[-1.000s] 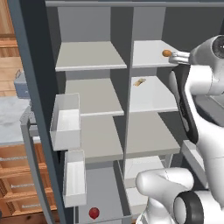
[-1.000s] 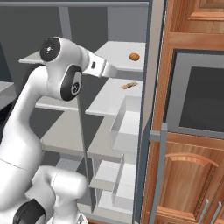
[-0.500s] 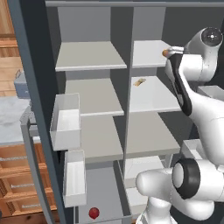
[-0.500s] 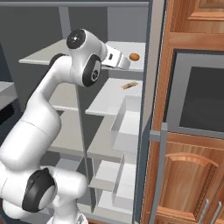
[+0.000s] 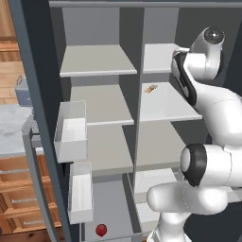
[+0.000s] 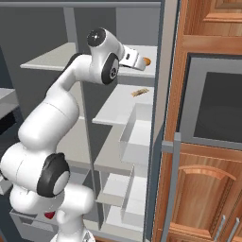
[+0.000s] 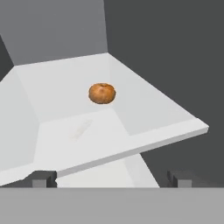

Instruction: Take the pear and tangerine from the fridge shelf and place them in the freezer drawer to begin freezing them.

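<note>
Gripper (image 7: 112, 179) being held wide open, nothing gripped, aimed at tangerine (image 7: 102, 93) sitting centre frame on fridge shelf (image 7: 144, 109). Pear (image 5: 100, 230) lying in freezer drawer (image 5: 106, 201), bottom of left base view.

The white arm rises from its base, bends at the elbow and reaches up toward the fridge shelf (image 7: 144, 131), where the gripper (image 7: 111, 178) is held level in front of the shelf edge with its two dark fingertips (image 7: 41, 179) wide apart and holding nothing.
</note>
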Motion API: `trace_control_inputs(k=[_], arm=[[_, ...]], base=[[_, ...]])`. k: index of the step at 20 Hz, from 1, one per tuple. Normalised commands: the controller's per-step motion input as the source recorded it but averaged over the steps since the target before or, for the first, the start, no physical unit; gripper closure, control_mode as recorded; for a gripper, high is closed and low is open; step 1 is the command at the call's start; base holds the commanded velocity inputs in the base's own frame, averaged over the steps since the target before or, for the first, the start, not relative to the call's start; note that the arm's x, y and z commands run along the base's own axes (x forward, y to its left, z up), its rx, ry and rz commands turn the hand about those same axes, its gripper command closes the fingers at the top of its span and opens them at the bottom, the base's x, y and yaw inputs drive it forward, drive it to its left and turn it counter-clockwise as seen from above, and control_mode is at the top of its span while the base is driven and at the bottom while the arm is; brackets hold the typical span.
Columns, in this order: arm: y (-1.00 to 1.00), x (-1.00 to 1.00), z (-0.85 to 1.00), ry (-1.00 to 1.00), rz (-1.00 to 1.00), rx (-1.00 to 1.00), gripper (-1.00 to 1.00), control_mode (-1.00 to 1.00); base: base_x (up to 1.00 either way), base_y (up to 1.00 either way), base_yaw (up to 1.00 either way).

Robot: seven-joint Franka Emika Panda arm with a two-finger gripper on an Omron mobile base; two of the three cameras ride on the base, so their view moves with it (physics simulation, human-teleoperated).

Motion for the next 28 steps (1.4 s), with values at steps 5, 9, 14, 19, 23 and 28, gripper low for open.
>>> trace_control_inputs(k=[5, 9, 14, 19, 23, 28], arm=[[-0.16, 0.43, -0.17, 0.04, 0.0, 0.0, -1.0, -1.0], [-0.18, 0.5, -0.04, 0.05, 0.0, 0.0, -1.0, -1.0], [-0.16, 0.56, -0.02, 0.07, 0.0, 0.0, -1.0, -1.0], [-0.08, 0.5, -0.15, 0.05, 0.0, 0.0, -1.0, -1.0], [-0.06, 0.51, -0.15, 0.04, 0.0, 0.0, -1.0, -1.0], [-0.04, 0.49, -0.12, 0.0, 0.0, 0.0, -1.0, -1.0]], base=[[0.0, 0.0, 0.0], [0.0, 0.0, 0.0], [0.0, 0.0, 0.0], [0.0, 0.0, 0.0], [0.0, 0.0, 0.0], [0.0, 0.0, 0.0]])
